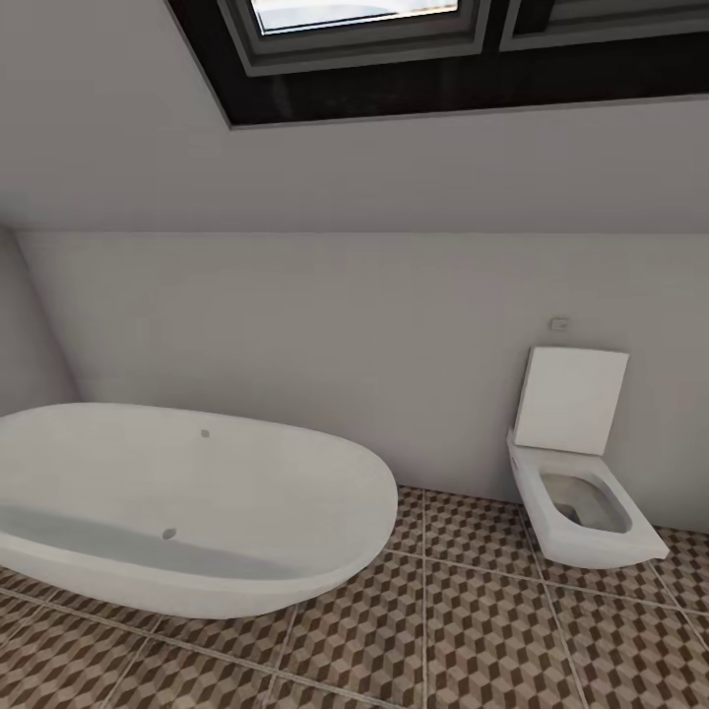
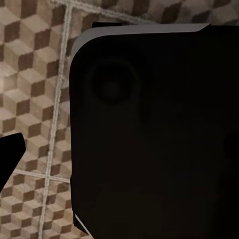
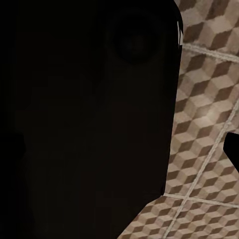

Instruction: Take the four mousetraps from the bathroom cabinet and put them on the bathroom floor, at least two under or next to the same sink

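Robot faces bathtub point(image 1: 187, 507) at 8 o'clock, toilet point(image 1: 576, 473) at 4 o'clock on the floor point(image 1: 473, 630); claw state cannot be told; risk: wandering past the unseen cabinet.

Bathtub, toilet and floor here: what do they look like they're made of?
Bathtub: glossy white, likely ceramic or acrylic; smooth, soft sheen. Toilet: the same smooth white, probably ceramic. Bathroom floor: matte tiles printed with brown-beige cubes, pale grout lines between them.

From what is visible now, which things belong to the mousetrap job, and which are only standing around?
Belongs to the job:
- bathroom floor, patterned tiles where the mousetraps must go

Only standing around:
- bathtub, oval and white
- toilet, lid up
- skylight window
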Controlling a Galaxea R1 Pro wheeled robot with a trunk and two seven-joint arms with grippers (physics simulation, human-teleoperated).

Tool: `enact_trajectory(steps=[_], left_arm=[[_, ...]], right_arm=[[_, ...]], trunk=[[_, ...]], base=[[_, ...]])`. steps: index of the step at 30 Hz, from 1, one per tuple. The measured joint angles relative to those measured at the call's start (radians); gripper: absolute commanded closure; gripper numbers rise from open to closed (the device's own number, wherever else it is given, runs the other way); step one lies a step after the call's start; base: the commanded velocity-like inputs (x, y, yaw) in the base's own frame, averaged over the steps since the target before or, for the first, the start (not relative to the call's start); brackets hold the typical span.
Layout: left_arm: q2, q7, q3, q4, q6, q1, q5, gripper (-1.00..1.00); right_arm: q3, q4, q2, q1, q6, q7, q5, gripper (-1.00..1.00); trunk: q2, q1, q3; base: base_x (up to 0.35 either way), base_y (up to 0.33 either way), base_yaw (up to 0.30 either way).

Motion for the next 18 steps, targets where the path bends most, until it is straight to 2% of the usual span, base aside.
enact_trajectory(steps=[8,18], left_arm=[[0.000,0.000,0.000,0.000,0.000,0.000,0.000,-1.00],[0.000,0.000,0.000,0.000,0.000,0.000,0.000,-1.00]], right_arm=[[0.000,0.000,0.000,0.000,0.000,0.000,0.000,-1.00],[-0.001,0.000,0.000,0.000,0.000,0.000,-0.001,-1.00]], trunk=[[0.000,0.000,0.000],[0.000,0.000,0.000]], base=[[0.000,0.000,-0.133],[0.000,0.000,-0.250]])
